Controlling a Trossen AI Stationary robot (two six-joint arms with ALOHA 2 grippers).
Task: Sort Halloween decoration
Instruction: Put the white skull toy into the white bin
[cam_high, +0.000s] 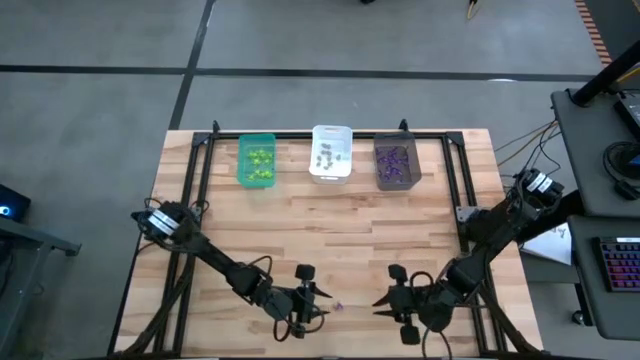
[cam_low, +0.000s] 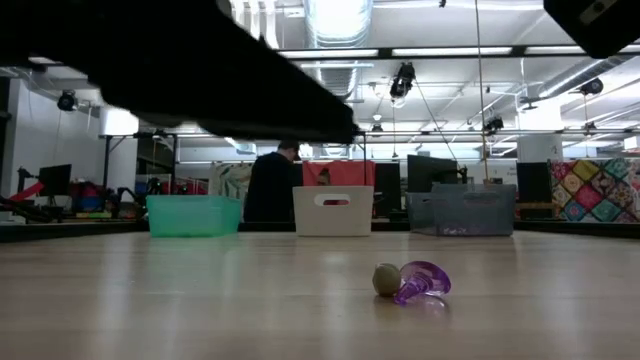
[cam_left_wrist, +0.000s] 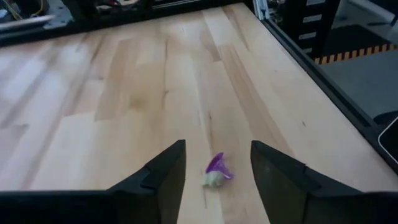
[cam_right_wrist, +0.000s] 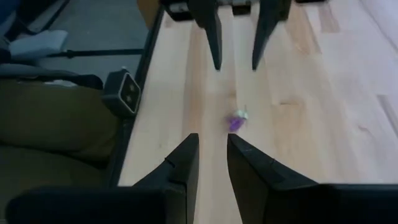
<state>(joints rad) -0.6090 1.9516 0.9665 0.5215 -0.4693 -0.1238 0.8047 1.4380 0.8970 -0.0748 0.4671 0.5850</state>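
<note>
Down on the table (cam_high: 350, 240), purple trinket (cam_left_wrist: 217, 169) loose beyond the left gripper's (cam_left_wrist: 216, 167) part-open jaws.

Overhead cam looks straight down on the whole pale wooden slatted counter (cam_high: 330, 240). The low one sits at counter height, facing the room. Both wrist cams hover close over the near edge, facing each other, and share the tiny purple spiky plastic trinket (cam_left_wrist: 216, 170) there.

Bare table (cam_high: 340, 235) lies open between the far bins (cam_high: 331, 153) and both near end effectors.
</note>
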